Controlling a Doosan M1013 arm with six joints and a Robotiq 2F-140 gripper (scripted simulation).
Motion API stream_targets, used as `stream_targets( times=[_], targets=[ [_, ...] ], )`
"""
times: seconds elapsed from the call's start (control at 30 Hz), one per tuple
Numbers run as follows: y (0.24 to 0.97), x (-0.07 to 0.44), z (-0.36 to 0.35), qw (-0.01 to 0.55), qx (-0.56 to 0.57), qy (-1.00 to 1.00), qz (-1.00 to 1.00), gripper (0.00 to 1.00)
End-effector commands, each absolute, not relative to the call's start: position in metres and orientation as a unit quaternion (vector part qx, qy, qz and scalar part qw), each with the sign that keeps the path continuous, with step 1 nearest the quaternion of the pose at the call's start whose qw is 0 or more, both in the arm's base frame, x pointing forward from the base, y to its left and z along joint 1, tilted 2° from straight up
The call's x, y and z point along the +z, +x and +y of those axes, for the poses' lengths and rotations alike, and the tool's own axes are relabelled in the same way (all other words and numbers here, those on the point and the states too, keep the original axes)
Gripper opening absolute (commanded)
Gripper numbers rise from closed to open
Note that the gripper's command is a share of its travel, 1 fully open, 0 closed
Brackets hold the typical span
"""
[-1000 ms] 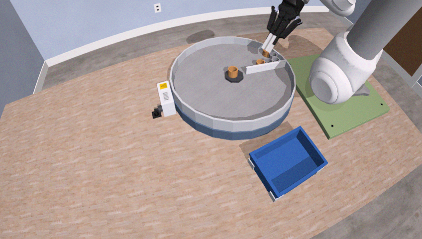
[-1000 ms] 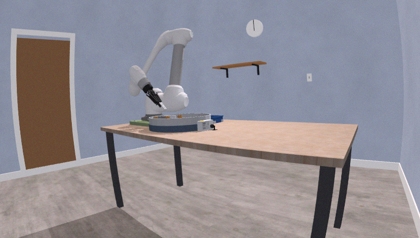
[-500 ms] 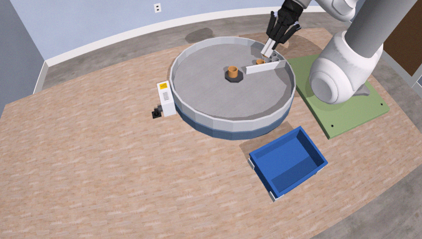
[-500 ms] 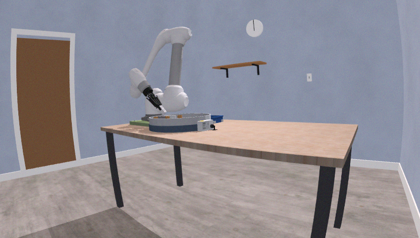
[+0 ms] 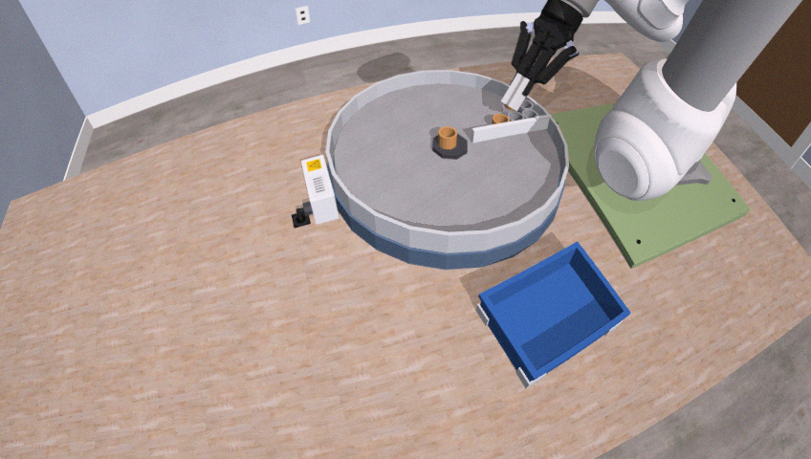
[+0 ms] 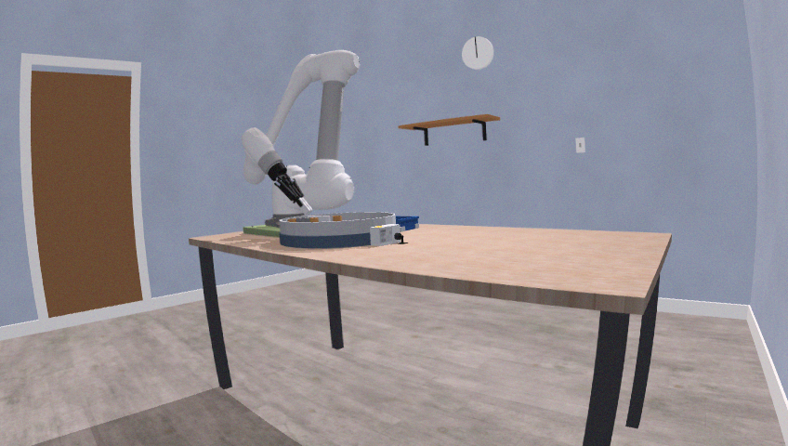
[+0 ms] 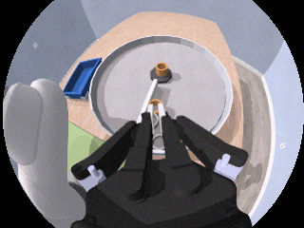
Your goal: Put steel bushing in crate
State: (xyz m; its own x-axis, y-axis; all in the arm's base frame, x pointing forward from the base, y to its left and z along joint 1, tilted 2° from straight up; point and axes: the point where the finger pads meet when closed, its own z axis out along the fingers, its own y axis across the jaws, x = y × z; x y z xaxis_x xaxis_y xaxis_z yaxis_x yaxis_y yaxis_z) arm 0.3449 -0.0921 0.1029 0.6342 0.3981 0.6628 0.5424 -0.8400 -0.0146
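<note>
The round grey turning table (image 5: 447, 164) holds a brass bushing (image 5: 448, 135) on a dark hub at its centre. More bushings sit in the wedge behind the white guide bar (image 5: 509, 129): a brass one (image 5: 500, 119) and grey steel ones (image 5: 526, 109). My gripper (image 5: 514, 98) is partly open, its tips just above this cluster and covering another brass bushing. In the wrist view the partly open fingers point along the guide bar toward the centre bushing (image 7: 162, 70). The blue crate (image 5: 553, 311) stands empty at the front right.
A white control box (image 5: 318, 188) is fixed to the turning table's left side. The green base plate (image 5: 654, 193) carries the arm at the right. The table's raised rim (image 5: 398, 238) surrounds the disc. In the exterior view, the crate (image 6: 407, 220) is behind the turning table (image 6: 337, 228).
</note>
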Motion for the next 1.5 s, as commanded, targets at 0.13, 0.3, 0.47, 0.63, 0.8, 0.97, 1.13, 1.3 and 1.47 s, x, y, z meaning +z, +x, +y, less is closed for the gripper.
stream_targets(
  times=[0.13,0.3,0.47,0.63,0.8,0.97,1.13,1.3,1.47],
  targets=[
    [0.3449,0.1029,-0.0921,0.107,-0.338,-0.898,-0.262,0.06],
    [0.3449,0.1029,-0.0921,0.107,-0.338,-0.898,-0.262,0.06],
    [0.3449,0.1029,-0.0921,0.107,-0.338,-0.898,-0.262,0.06],
    [0.3450,0.0980,-0.0920,0.107,-0.338,-0.898,-0.262,0.06],
    [0.3451,0.0949,-0.0919,0.107,-0.338,-0.898,-0.262,0.06],
    [0.3451,0.0948,-0.0919,0.107,-0.338,-0.898,-0.262,0.06],
    [0.3451,0.0948,-0.0919,0.107,-0.338,-0.898,-0.262,0.06],
    [0.3451,0.0948,-0.0919,0.107,-0.338,-0.898,-0.262,0.06],
    [0.3451,0.0948,-0.0919,0.107,-0.338,-0.898,-0.262,0.06]
  ],
)
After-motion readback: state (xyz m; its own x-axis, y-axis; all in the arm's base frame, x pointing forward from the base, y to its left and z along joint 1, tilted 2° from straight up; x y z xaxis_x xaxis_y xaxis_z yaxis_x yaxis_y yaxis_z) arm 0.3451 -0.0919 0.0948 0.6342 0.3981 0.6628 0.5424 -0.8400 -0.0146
